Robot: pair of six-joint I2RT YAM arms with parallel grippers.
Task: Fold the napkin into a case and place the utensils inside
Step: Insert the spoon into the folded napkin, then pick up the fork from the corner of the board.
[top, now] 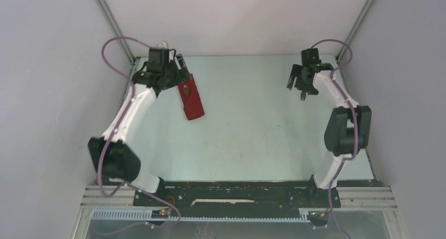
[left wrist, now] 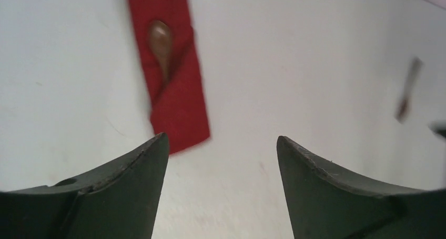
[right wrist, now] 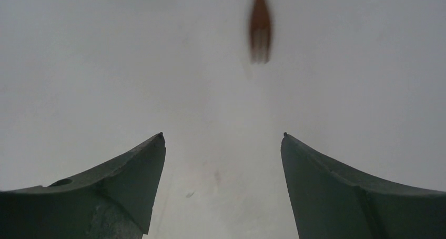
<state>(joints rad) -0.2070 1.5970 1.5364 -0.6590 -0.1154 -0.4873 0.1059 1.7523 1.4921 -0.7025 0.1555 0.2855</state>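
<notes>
Left side: the left hand (left wrist: 221, 139) hangs released above the desk (top: 252, 123), a pale, smooth, faintly scuffed surface. Its two fingers (left wrist: 121, 197) are dark grey-green and matt, each a curved blade tapering to a blunt point. They stand wide apart with only bare desk between them.

Just ahead of this hand's left fingertip lies the case (left wrist: 173, 86), a narrow oblong of dark red soft cloth. It lies flat with straight long edges, and its near short end almost meets that fingertip in the left wrist view. A diagonal fold crosses it and forms a pocket. The spoon (left wrist: 161, 44), brown wood with a smooth oval bowl, lies lengthwise on the case. Its bowl is exposed at the far end and its thin handle slips under the diagonal fold.

Centre: open desk separates the case from the fork.

Right side: the fork (right wrist: 260, 31), slim brown wood blurred in the wrist view, lies on the bare desk well apart from the case. It sits straight ahead of the right hand (right wrist: 222, 136) and clear of its fingertips, with the tines pointing back toward it. This hand is likewise released, its fingers spread and grasping nothing.
</notes>
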